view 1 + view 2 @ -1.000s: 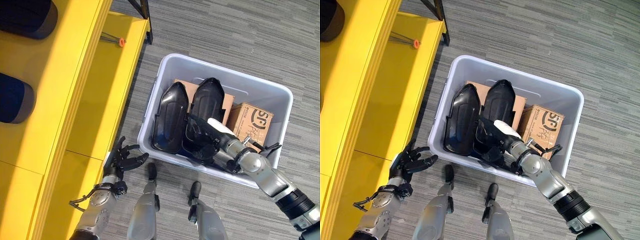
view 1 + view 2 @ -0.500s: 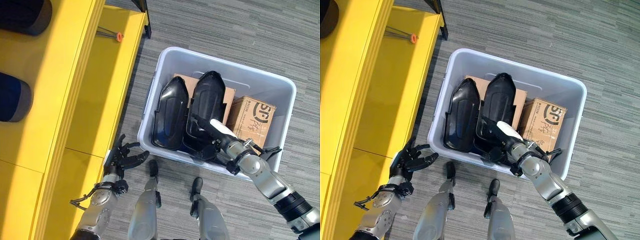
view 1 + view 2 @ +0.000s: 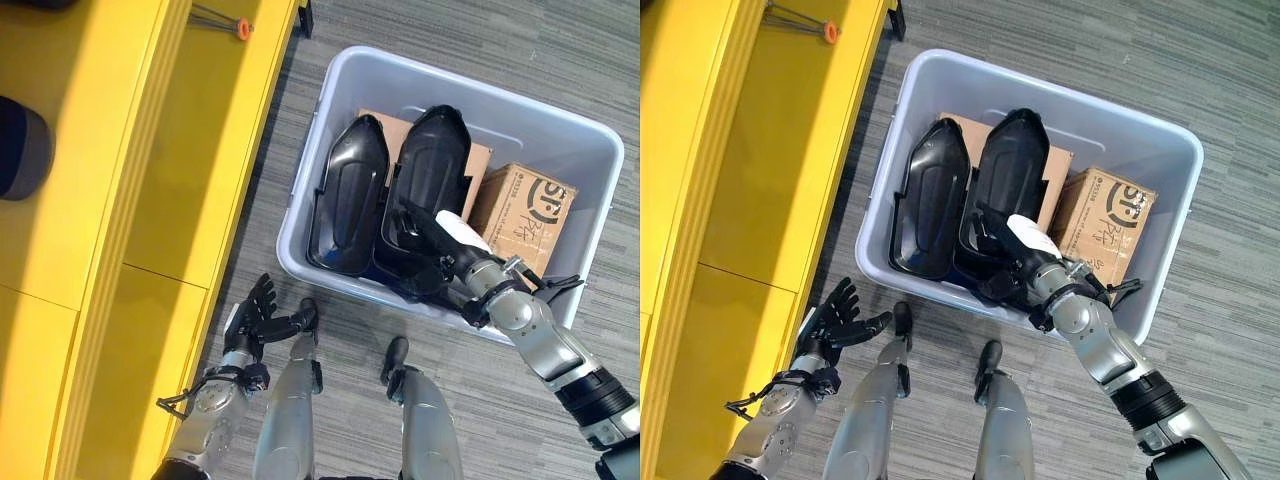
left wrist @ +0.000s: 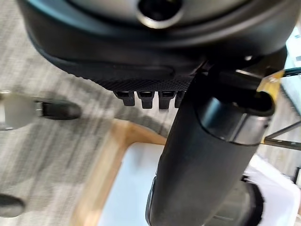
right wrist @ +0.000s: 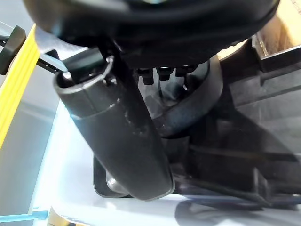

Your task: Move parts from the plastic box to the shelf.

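Note:
A pale grey plastic box (image 3: 300, 205) stands on the carpet beside a yellow shelf (image 3: 180, 150). Two black moulded shell parts lie in it side by side, the left part (image 3: 350, 195) and the right part (image 3: 432, 160). My right hand (image 3: 447, 258), with a white cover on its back, reaches into the box at the near end of the right part and touches it. In the right wrist view the thumb (image 5: 117, 132) lies over dark moulded plastic (image 5: 244, 136). My left hand (image 3: 250, 322) hovers over the floor by the shelf's front, open and spread, holding nothing.
A printed cardboard carton (image 3: 525, 215) fills the box's right end, and a flat cardboard piece (image 3: 480, 165) lies under the parts. A dark blue rounded object (image 3: 22, 150) sits on the upper shelf. An orange-tipped wire item (image 3: 240, 28) lies on the lower shelf.
The camera has shifted, so the box and shelf sit higher in the picture. My right hand stays at the near end of the right black part. The left hand remains spread.

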Robot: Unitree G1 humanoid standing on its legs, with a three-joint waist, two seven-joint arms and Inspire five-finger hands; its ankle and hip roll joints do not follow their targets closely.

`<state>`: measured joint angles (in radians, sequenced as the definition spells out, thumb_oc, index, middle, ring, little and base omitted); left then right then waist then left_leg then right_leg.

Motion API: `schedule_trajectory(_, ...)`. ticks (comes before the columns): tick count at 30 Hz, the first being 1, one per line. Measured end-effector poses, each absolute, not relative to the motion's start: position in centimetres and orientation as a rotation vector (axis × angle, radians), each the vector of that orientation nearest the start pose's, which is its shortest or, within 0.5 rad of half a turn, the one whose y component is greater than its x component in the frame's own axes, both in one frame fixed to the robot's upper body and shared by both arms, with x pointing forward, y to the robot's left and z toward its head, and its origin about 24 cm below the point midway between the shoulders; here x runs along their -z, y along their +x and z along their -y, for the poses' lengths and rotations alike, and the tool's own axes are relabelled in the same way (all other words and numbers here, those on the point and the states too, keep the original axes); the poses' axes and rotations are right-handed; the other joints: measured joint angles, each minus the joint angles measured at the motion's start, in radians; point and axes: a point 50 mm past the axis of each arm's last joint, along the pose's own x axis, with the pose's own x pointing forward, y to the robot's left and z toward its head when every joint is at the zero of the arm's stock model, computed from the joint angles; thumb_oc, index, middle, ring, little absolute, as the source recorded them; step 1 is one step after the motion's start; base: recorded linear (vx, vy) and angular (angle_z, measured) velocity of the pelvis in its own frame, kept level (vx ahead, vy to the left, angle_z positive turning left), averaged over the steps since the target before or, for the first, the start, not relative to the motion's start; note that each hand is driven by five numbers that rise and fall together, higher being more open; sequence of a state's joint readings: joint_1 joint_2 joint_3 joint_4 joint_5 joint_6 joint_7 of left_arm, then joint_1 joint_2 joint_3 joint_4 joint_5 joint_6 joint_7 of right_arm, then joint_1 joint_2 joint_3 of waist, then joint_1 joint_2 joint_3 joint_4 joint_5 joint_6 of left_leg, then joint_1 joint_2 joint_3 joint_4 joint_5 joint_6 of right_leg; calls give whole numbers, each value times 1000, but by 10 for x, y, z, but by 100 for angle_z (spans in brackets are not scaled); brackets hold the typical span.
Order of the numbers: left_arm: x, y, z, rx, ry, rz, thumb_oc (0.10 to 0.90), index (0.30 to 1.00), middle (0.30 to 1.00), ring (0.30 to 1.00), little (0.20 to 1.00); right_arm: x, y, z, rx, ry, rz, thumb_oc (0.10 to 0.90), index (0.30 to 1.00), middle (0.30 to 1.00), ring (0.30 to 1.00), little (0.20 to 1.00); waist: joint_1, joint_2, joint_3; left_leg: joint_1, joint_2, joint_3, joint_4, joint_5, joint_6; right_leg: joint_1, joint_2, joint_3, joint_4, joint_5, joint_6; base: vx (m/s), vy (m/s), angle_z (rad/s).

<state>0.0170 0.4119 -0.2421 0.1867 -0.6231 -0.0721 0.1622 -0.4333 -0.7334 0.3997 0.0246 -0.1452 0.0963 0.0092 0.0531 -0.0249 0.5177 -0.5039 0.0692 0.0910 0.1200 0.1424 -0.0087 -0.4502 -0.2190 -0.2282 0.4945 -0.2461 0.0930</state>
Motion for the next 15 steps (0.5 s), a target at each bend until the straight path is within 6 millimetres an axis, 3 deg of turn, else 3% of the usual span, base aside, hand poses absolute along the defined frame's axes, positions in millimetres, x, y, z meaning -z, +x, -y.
schedule_trajectory(15, -3, 241, -199, -52, -174, -222, 900, 1000, 1000, 1000, 1000, -162, 321, 184, -183, -969, 304, 900, 1000, 1000, 1000, 1000, -8, -7, 3, -168, 1, -47, 127, 7, -6, -186, -33, -10, 226, -70, -60, 3, -26, 9)
